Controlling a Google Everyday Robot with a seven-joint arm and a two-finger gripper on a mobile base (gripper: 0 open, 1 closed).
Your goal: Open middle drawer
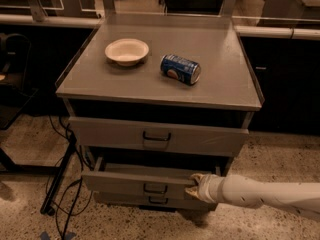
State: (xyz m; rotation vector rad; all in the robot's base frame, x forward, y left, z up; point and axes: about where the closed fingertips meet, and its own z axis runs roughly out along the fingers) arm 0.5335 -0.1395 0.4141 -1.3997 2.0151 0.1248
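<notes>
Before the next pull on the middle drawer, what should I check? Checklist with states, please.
1. Middle drawer partly out, inside showing: ok.
2. Gripper at the drawer front, right of its handle: ok.
3. Firm hold on the front: cannot tell.
4. Can lying on its side on the cabinet top, may roll if jolted: not ok.
5. Bowl upright, away from the edges: ok.
6. Cables on the floor, left of the drawer's path: ok.
</notes>
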